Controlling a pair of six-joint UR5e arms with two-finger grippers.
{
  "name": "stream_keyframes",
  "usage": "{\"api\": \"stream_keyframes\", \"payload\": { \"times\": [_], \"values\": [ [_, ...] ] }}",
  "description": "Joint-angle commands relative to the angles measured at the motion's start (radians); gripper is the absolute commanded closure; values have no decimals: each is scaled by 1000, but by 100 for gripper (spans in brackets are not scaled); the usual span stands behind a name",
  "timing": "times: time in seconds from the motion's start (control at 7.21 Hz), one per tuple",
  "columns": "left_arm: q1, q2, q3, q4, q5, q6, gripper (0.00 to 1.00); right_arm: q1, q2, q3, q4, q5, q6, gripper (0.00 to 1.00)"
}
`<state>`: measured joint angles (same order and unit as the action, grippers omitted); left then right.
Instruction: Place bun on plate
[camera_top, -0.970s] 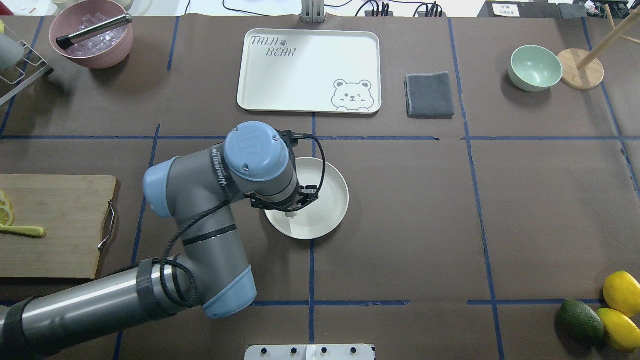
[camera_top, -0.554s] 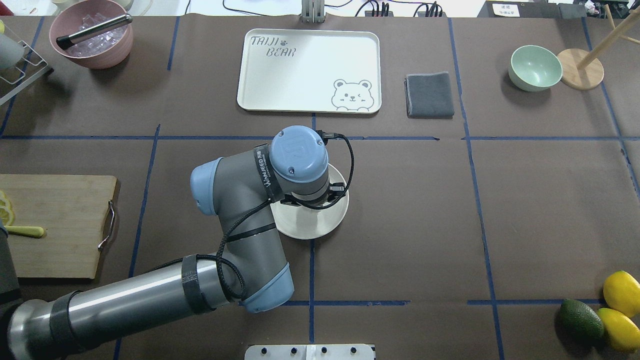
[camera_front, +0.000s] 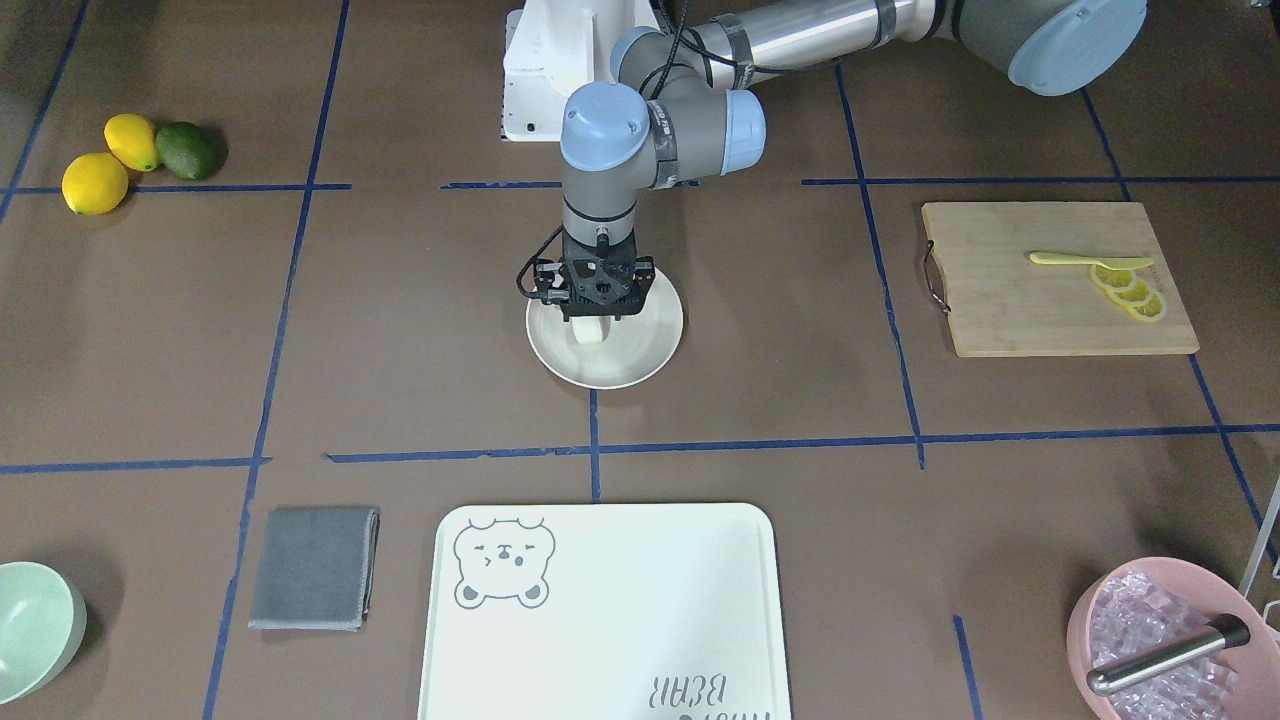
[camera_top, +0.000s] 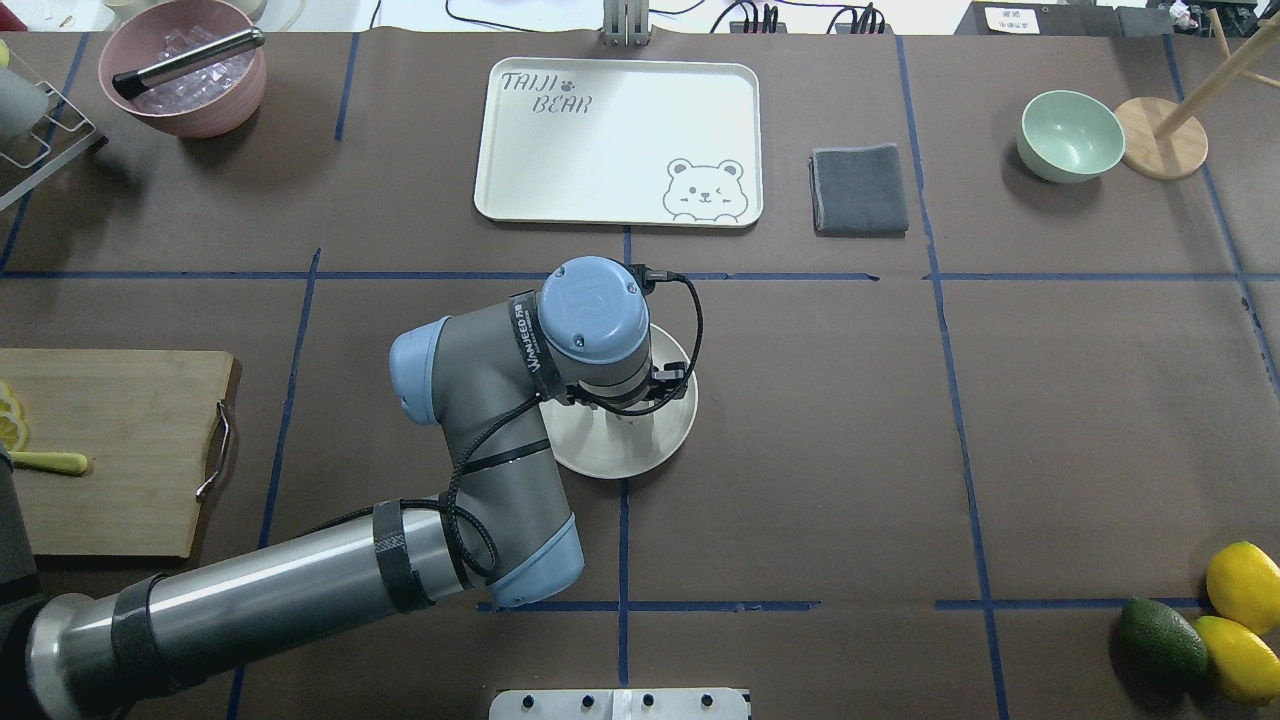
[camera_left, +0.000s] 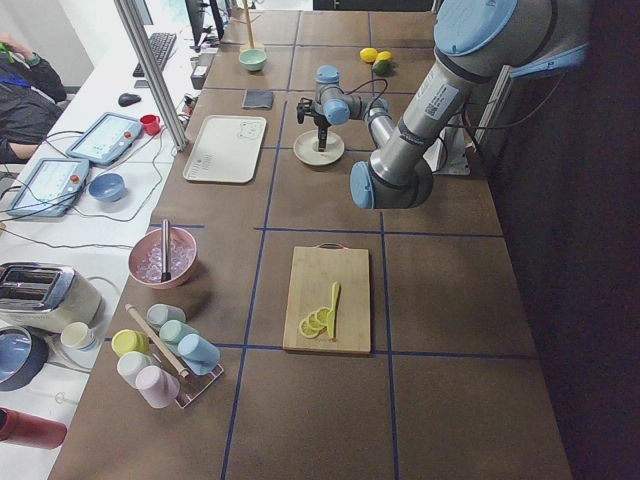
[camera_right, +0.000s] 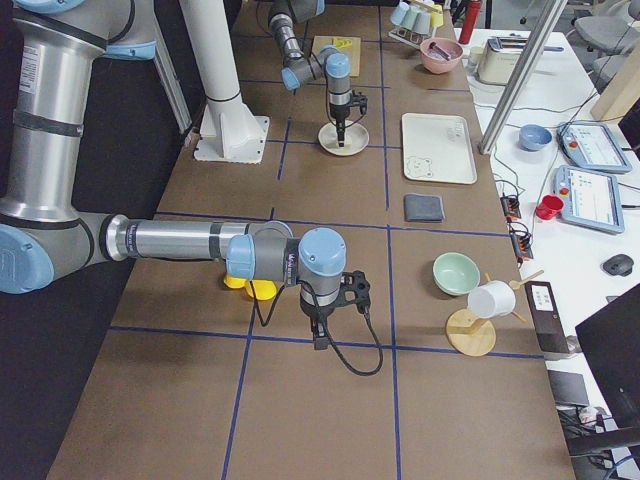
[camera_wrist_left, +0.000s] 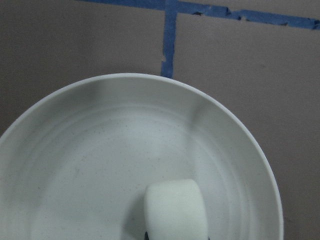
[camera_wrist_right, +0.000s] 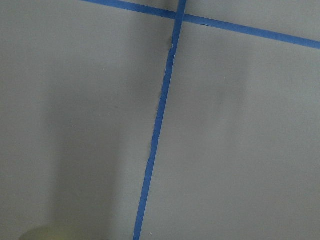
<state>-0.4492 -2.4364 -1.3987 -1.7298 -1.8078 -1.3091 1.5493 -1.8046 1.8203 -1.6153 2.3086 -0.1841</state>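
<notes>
Here, bun (camera_front: 590, 334) within plate (camera_front: 640, 365) rim, just beneath left fingers (camera_front: 618, 312), grip on it not discernible.

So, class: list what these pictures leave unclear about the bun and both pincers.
Overhead view: the left wrist hides the bun and part of the plate.
Left wrist view: the bottom edge cuts the bun, so whether the left pincer grips it is unclear.
Right pincer: only the right side view shows it, empty, but too small to judge whether open or closed.

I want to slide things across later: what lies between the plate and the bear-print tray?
Only bare brown table crossed by blue tape lines separates the plate from the tray; the front-facing view shows it best.
</notes>
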Motion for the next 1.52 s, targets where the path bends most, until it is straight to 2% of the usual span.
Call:
{"api": "stream_keyframes", "payload": {
  "times": [0.0,0.14,0.28,0.42,0.55,0.83,0.97,1.11,1.39],
  "values": [
    [-52,4,-102,115,-78,25,0,0,-1,2,0,2,0,0],
    [-98,45,-240,230,-163,87,0,0,-1,13,0,2,0,0],
    [-139,130,-382,322,-189,187,0,0,-1,11,0,0,2,0],
    [-207,234,-499,376,-226,335,0,0,-1,13,0,0,2,0],
    [-295,346,-575,381,-293,472,0,0,-1,14,0,2,2,0],
    [-475,512,-609,383,-387,809,0,0,1,13,0,0,2,0],
    [-600,616,-608,374,-436,993,0,0,1,10,0,0,2,0],
    [-734,675,-597,383,-464,1166,0,0,2,11,0,5,20,0],
    [-929,767,-472,368,-467,1386,0,0,2,10,0,3,40,0]
  ]
}}
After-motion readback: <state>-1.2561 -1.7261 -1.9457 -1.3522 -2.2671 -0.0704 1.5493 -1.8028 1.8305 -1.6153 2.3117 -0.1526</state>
